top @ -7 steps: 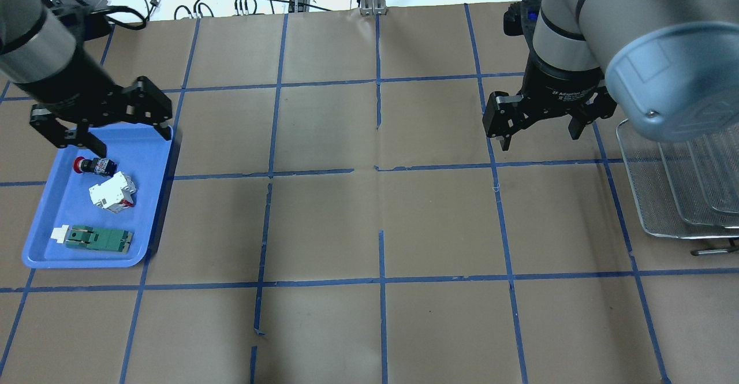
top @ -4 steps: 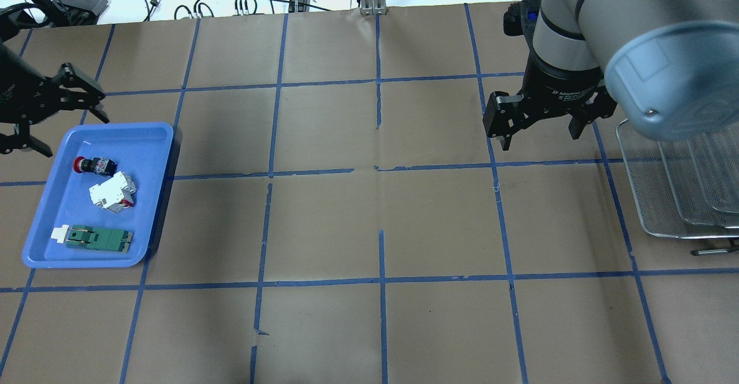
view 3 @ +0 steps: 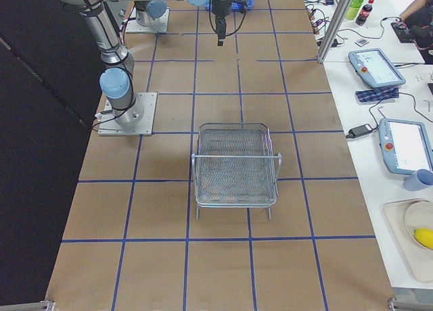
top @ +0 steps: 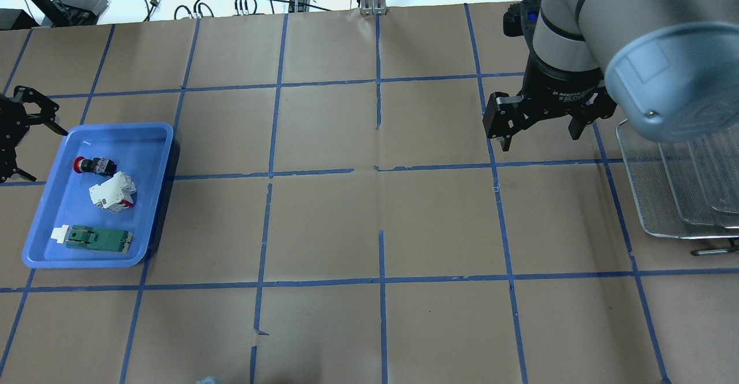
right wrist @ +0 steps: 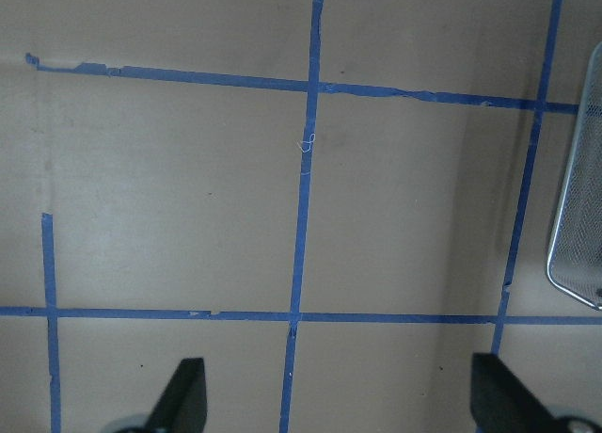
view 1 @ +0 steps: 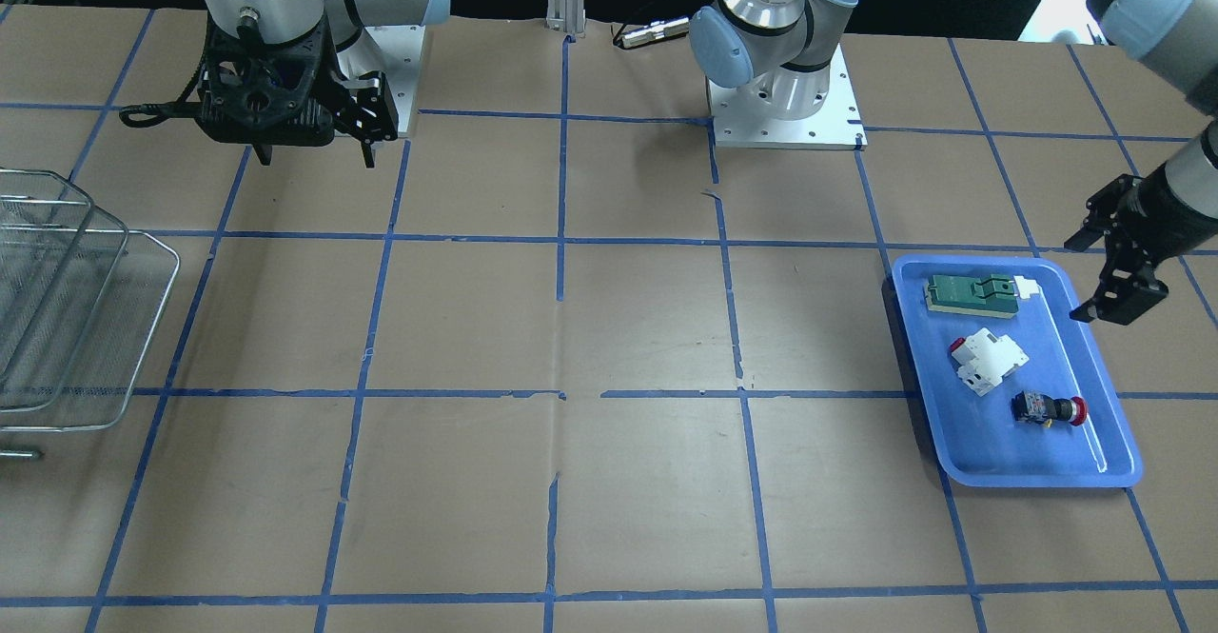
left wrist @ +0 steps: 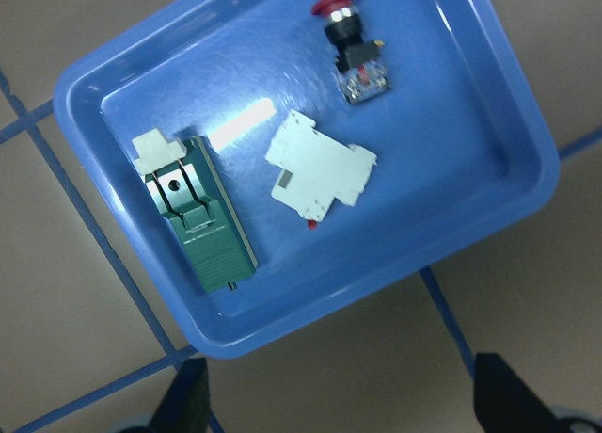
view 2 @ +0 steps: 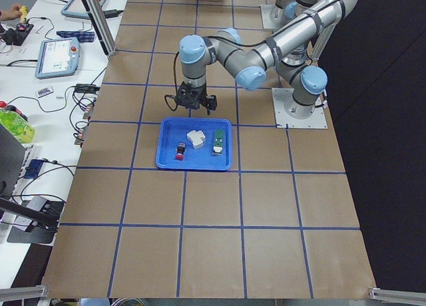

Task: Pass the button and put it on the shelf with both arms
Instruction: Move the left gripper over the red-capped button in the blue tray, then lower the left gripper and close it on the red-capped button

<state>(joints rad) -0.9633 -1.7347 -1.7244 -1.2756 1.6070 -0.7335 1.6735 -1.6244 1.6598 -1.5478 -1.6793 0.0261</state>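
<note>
The button (top: 92,166), red cap on a black body, lies on its side in the far part of the blue tray (top: 157,141). It also shows in the front view (view 1: 1050,409) and the left wrist view (left wrist: 353,47). My left gripper (top: 49,156) is open and empty, raised just beyond the tray's left edge, apart from the button; the front view (view 1: 1077,281) shows it too. My right gripper (top: 541,140) is open and empty above the table, left of the wire-mesh shelf (top: 681,199). The shelf stands at the table's right end (view 3: 235,165).
In the tray, a white block with a red tip (top: 112,193) lies next to the button and a green flat part (top: 95,238) lies at the near end. Blue tape lines grid the brown table. Cables and devices lie beyond the far edge.
My left gripper has swung left, from over the tray's far edge to just outside its left side. The right arm, button and tray have not moved.
</note>
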